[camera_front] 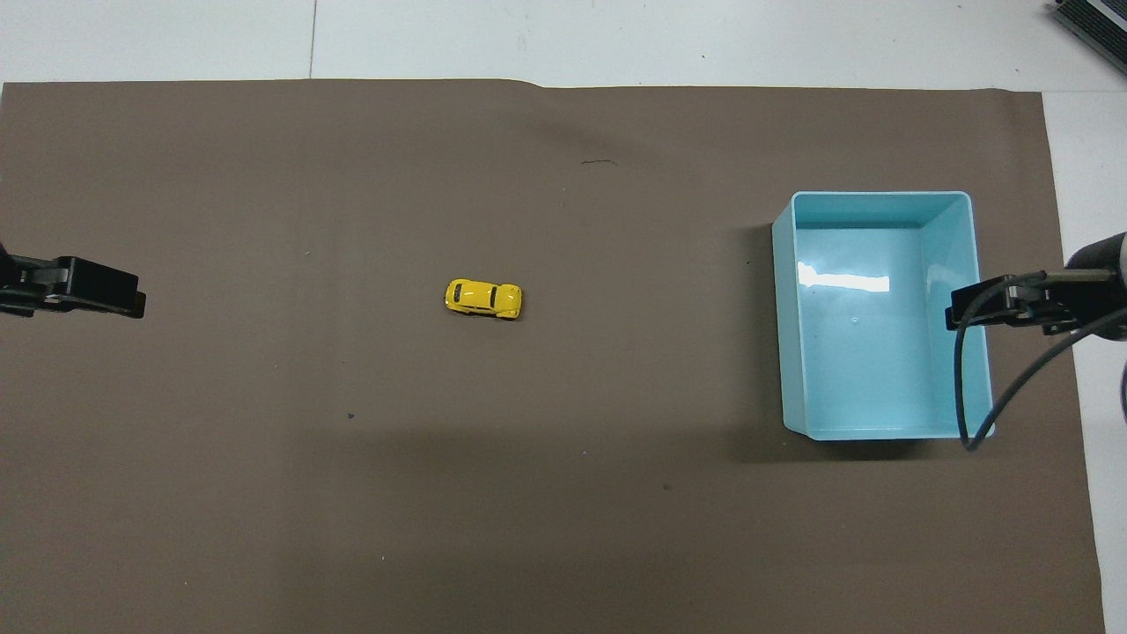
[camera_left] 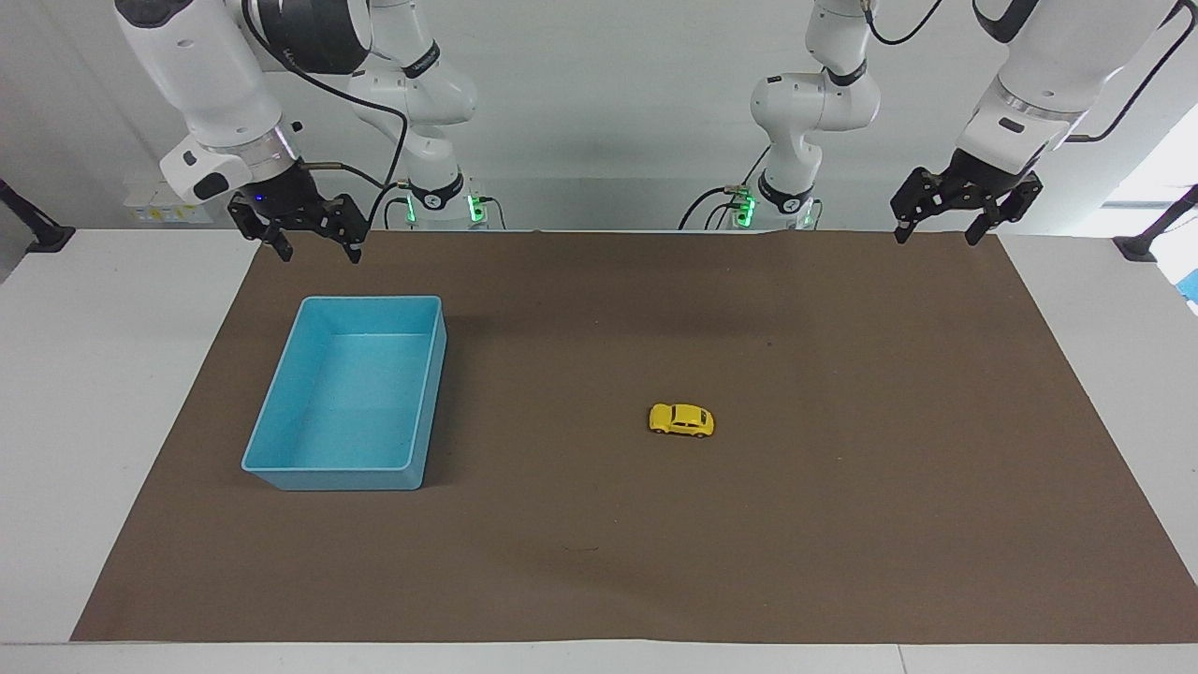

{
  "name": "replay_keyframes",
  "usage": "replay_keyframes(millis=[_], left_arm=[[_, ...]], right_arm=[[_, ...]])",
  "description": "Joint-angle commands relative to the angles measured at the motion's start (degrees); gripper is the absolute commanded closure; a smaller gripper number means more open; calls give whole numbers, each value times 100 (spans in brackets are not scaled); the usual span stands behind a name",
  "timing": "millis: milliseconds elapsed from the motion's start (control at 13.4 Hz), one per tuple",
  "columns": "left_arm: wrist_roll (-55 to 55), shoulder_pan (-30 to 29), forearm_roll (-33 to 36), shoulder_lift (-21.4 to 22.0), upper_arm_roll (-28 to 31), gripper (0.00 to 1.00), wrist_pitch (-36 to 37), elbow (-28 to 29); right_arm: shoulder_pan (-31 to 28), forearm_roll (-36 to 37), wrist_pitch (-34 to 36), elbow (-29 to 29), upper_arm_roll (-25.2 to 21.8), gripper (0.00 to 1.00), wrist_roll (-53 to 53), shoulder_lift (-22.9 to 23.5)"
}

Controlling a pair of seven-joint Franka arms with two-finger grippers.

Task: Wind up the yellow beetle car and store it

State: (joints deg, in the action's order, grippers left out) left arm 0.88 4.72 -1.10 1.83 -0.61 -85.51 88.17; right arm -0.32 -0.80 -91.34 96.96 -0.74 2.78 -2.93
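The left gripper (camera_left: pixel 941 229) hangs open and empty above the mat, midway between its front and back edges, at the left arm's end of the table. The right gripper (camera_left: pixel 309 245) hangs open and empty midway between the same edges at the right arm's end, over the blue tub (camera_left: pixel 281 412). The car (camera_left: pixel 681 420) stands on the brown mat (camera_left: pixel 842 487) near its middle, well apart from the tub.

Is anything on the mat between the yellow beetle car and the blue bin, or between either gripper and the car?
Nothing visible. The yellow beetle car sits alone on the brown mat; bare mat separates it from the empty blue bin. The left gripper and right gripper both hang raised midway between the mat's front and back edges, open.
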Motion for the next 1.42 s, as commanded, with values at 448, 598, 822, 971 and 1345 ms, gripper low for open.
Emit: replay_keyframes(millis=[448, 598, 822, 971, 1345], left_arm=[[-70, -50, -83, 107, -19, 0, 52, 148], [-26, -15, -83, 98, -27, 0, 35, 200], [-26, -24, -83, 99, -27, 0, 17, 244], [0, -15, -83, 107, -27, 0, 17, 236], [201, -15, -92, 55, -54, 0, -316, 235]], right_arm=[[-38, -69, -138, 165, 4, 0, -129, -129], [-38, -69, -138, 165, 4, 0, -129, -129], [-38, -69, -138, 165, 4, 0, -129, -129], [-38, -69, -138, 165, 4, 0, -129, -129], [-38, -69, -138, 165, 4, 0, -129, -129]])
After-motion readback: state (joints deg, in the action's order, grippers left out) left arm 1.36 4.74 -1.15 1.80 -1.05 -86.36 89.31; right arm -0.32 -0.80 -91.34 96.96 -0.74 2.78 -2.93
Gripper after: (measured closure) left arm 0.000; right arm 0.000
